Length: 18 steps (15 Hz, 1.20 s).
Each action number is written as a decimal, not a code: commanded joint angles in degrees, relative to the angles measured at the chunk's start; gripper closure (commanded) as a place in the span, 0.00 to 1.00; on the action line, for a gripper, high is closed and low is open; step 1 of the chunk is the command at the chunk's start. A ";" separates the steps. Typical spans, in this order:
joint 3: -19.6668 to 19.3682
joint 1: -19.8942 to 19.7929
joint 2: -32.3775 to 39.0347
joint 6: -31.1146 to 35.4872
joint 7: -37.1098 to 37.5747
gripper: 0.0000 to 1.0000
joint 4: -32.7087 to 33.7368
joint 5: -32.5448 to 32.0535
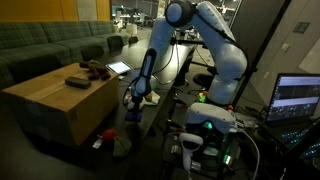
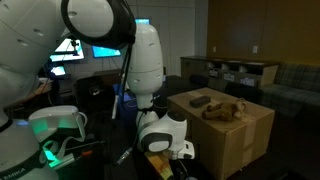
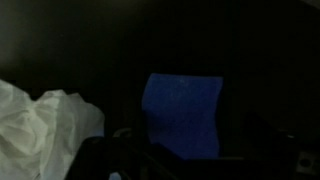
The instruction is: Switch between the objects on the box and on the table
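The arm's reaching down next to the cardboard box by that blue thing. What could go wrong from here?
The wrist view is very dark: only the blue object and a white cloth beside it show, so the gripper may close off-centre or snag the cloth. The arm hangs close to the cardboard box, so lifting might bump it and jostle the dark object and brown object on top.

Cardboard box (image 1: 50,112): 1, sitting at 9 o'clock in an exterior view | items lying on it: 2, dark block (image 1: 77,82), brown lump (image 1: 95,70) | blue object (image 3: 185,115): 1, showing in wrist view | white cloth (image 3: 40,125): 1, lying at 8 o'clock there | laptop screen (image 1: 300,98): 1, glowing at 3 o'clock
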 commanded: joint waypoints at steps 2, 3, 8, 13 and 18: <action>-1.23 1.39 1.94 2.07 1.80 0.00 1.76 -1.55; -1.10 1.24 2.25 2.05 1.75 0.00 2.08 -1.52; -2.09 2.19 4.21 2.80 2.17 0.00 4.04 -1.77; -2.68 2.73 4.76 2.19 2.70 0.17 5.01 -1.74; -2.05 1.68 2.22 -1.79 2.90 0.58 4.10 -1.32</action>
